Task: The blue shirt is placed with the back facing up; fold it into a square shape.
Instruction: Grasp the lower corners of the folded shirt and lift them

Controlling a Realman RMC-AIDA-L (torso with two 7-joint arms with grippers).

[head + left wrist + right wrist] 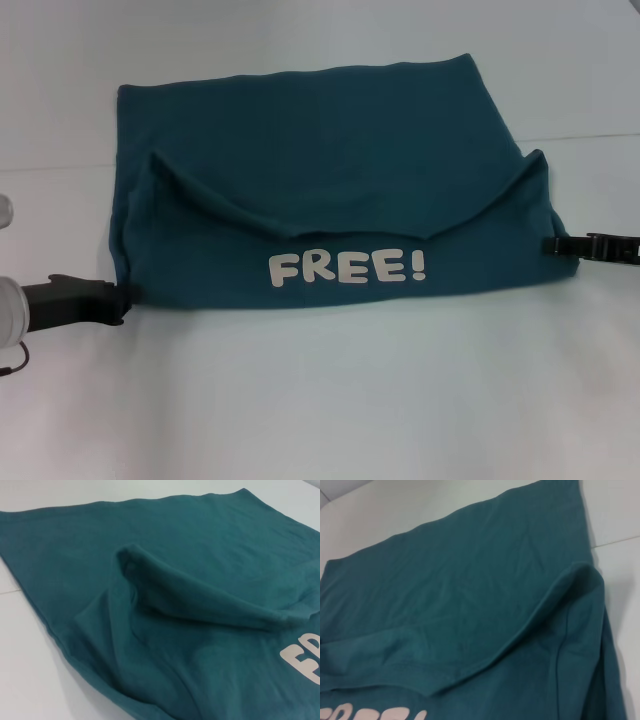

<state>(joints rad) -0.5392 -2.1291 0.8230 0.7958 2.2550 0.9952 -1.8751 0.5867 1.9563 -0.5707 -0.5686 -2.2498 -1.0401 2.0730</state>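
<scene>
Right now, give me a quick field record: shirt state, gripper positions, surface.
shirt: blue shirt partly folded, near flap laid over, white FREE! print facing up
fold edge: sags in a V across the middle
left gripper: at the shirt's near left corner
right gripper: at the shirt's right edge
surface: white table

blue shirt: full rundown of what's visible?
The blue shirt is dark teal, soft plain fabric, lying folded on the white table. A near flap is turned over with white "FREE!" lettering showing; its top edge sags in a V between two raised corners. The left gripper and right gripper sit at its near side edges.
</scene>
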